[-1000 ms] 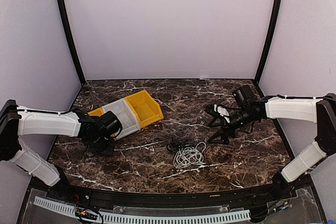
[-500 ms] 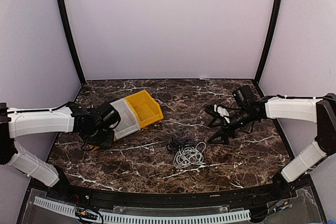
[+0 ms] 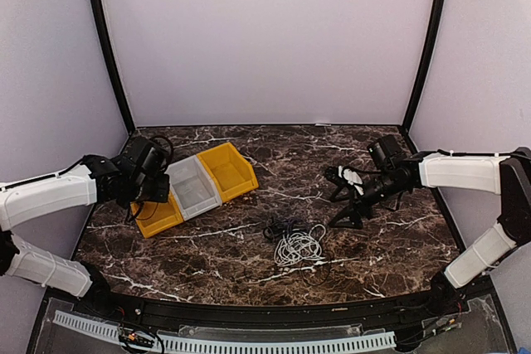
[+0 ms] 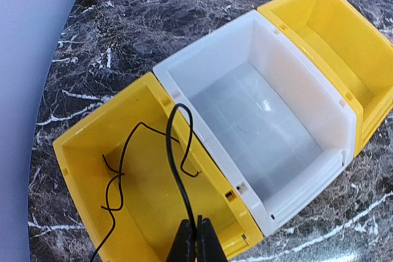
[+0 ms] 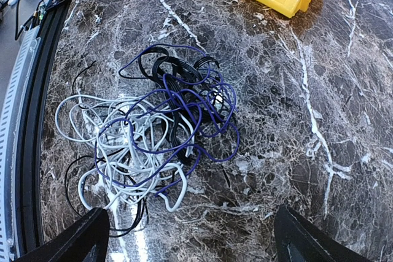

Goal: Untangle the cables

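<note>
A tangle of cables [image 3: 294, 240] lies mid-table: white, black and one blue-purple cord, seen close in the right wrist view [image 5: 153, 133]. My left gripper [image 4: 197, 237] is shut on a thin black cable [image 4: 175, 170] and holds it over the near yellow bin [image 4: 86, 151]; the cord's loose end dangles inside that bin. In the top view the left gripper [image 3: 143, 192] is above that yellow bin [image 3: 158, 215]. My right gripper [image 3: 348, 196] is open and empty, hovering right of the tangle; its fingers [image 5: 80, 240] spread wide.
Three bins stand in a row at the left: yellow, white [image 3: 192, 188], yellow [image 3: 226, 170]. The white bin [image 4: 270, 121] holds nothing. The table's front rail [image 3: 249, 314] and side posts bound the space.
My left arm has lifted and swung back-left, carrying the black cable from in front of the bins to above the near yellow bin. The right arm has not moved.
</note>
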Robot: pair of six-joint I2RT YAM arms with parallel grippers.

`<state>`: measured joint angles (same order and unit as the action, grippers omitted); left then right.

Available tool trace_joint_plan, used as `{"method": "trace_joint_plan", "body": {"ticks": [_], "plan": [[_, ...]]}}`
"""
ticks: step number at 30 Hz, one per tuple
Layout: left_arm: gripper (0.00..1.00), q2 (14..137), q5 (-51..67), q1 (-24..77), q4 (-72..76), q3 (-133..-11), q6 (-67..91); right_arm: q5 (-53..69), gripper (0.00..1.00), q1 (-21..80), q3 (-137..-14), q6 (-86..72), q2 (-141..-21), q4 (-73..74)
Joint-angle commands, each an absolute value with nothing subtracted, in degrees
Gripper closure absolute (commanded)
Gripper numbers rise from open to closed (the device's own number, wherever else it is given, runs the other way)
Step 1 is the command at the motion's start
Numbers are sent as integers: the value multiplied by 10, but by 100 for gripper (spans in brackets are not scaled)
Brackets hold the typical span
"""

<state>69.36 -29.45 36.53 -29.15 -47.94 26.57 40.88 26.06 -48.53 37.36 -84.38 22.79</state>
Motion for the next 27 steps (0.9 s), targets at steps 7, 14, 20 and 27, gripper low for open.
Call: {"method": "trace_joint_plan", "body": {"ticks": [7,14,20,27], "plan": [[100,693,-202,314,-104,-458,199,405,5,257,-497,379,-838,227],[100,706,-195,307,-83,-446,208,404,5,257,-496,381,-839,228],[100,655,-221,284,-97,-401,219,403,5,257,-496,383,-844,228],[100,628,-269,253,-132,-374,230,411,6,258,-504,390,-861,241]]}}
